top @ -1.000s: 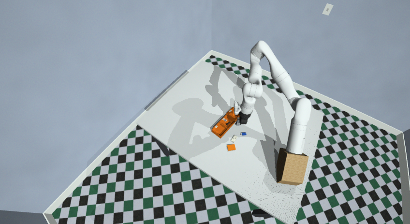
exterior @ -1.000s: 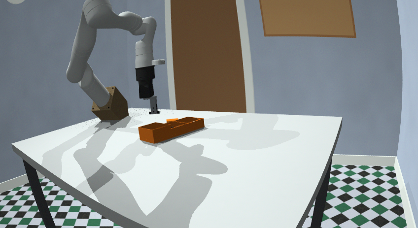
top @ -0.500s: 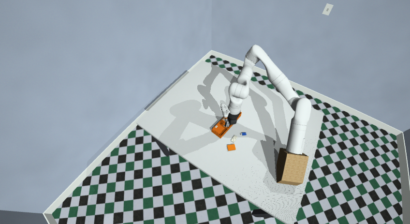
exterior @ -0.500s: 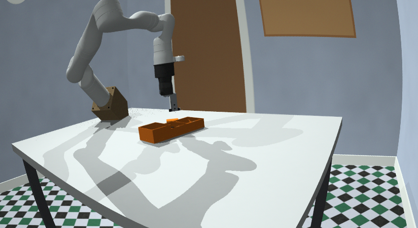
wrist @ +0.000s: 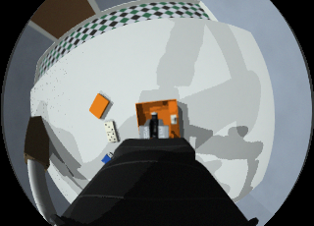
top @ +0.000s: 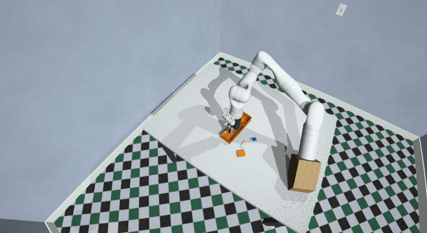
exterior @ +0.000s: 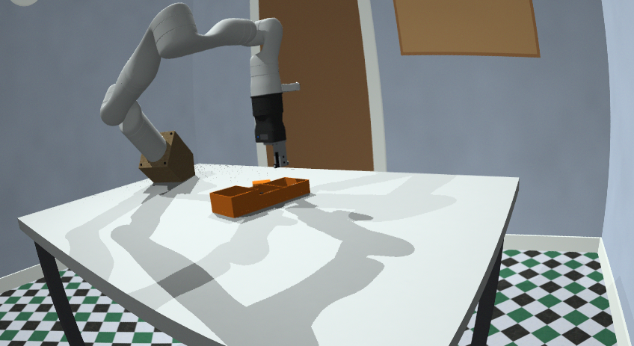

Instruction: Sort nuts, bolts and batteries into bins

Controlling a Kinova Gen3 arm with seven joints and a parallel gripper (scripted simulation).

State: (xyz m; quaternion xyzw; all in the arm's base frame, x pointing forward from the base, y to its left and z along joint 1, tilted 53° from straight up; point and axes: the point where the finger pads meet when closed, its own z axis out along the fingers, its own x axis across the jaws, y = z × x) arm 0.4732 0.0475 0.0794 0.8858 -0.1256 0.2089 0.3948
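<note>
Three joined orange bins (top: pixel 227 139) (exterior: pixel 267 205) (wrist: pixel 138 119) stand in a row on the table. My gripper (top: pixel 230 130) (exterior: pixel 277 162) (wrist: pixel 154 125) is above the end bin at the front left in the top view, with its fingers over the rim height. It is shut on a dark upright thing with a grey tip, which looks like a battery (wrist: pixel 154 122). A small white label (wrist: pixel 174 119) shows inside this bin; its letter is too small to read. The arm hides much of the other bins and their contents.
A white domino (top: pixel 243 144) (wrist: pixel 111 132), an orange block (top: pixel 240 153) (exterior: pixel 261 181) (wrist: pixel 100 106) and a small blue thing with a grey end (top: pixel 254 139) (wrist: pixel 106 158) lie on the table beside the bins, towards the arm's base.
</note>
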